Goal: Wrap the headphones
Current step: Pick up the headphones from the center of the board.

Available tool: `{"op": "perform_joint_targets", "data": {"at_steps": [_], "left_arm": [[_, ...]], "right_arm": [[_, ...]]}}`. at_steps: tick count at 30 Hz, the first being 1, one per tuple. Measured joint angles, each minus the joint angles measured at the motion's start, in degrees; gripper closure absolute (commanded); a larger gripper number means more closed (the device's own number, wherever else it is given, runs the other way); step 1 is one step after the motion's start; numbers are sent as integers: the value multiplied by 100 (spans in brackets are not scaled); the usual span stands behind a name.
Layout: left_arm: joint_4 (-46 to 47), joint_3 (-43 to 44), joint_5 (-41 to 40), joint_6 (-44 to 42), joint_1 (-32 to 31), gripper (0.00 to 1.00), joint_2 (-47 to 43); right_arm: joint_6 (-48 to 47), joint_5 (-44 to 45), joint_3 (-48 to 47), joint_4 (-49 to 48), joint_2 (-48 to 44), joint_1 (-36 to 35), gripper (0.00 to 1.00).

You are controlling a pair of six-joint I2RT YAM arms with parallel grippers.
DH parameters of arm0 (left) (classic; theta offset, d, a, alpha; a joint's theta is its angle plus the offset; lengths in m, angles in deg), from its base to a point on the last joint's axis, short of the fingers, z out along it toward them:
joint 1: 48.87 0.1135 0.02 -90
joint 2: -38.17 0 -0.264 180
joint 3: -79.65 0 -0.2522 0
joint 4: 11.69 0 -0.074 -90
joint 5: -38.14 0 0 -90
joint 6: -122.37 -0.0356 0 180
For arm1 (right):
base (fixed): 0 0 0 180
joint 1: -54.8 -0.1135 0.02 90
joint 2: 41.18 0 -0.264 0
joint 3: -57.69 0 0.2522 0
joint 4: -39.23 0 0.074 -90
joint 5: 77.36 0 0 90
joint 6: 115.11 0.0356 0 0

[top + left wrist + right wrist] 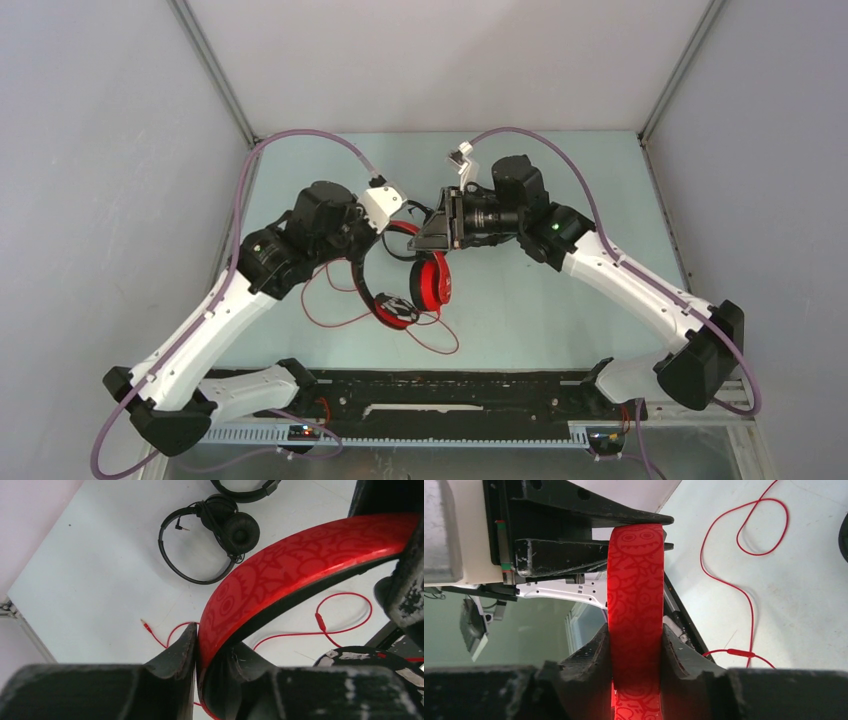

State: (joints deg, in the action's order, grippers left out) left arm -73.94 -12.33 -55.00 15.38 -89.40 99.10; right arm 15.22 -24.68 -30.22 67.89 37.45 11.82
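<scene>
Right wrist view, right tool (635, 637) clamped on band of red headphones (635, 575), left tool (212, 647) pinching same band

My left tool (210, 645) and right tool (634, 640) hold one headset (415, 285) by its band between them above the surface (100, 580), its cable (739, 653) looped on the surface below, a slim headset (220, 530) lying past the band and a third headset (245, 492) just beyond that.
</scene>
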Motion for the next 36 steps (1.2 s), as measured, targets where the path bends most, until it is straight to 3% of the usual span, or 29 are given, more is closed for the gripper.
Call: {"op": "perform_joint_targets", "data": {"at_steps": [4, 9, 18, 24, 25, 27, 29, 31, 36], "left_arm": [[81, -9, -31, 155, 0, 54, -76], [393, -422, -57, 153, -2, 43, -688], [774, -815, 111, 42, 0, 41, -960], [826, -815, 358, 42, 63, 49, -710], [844, -815, 382, 44, 76, 54, -702], [898, -815, 479, 42, 105, 78, -699], [975, -815, 610, 28, 136, 95, -693], [994, -813, 684, 35, 199, 100, -654], [1051, -813, 758, 79, 232, 100, -551]], "right_arm": [[282, -162, 221, -271, -2, 155, 93], [590, -339, 437, -461, -9, 367, 93], [979, -660, 636, -903, -155, 470, 94], [1075, -796, 772, -1001, -195, 470, 94], [1075, -798, 782, -999, -195, 470, 94], [1075, -798, 789, -994, -195, 470, 92], [1073, -802, 789, -1010, -195, 457, 87], [1062, -789, 791, -975, -219, 448, 84], [876, -564, 855, -807, -374, 448, 40]]}}
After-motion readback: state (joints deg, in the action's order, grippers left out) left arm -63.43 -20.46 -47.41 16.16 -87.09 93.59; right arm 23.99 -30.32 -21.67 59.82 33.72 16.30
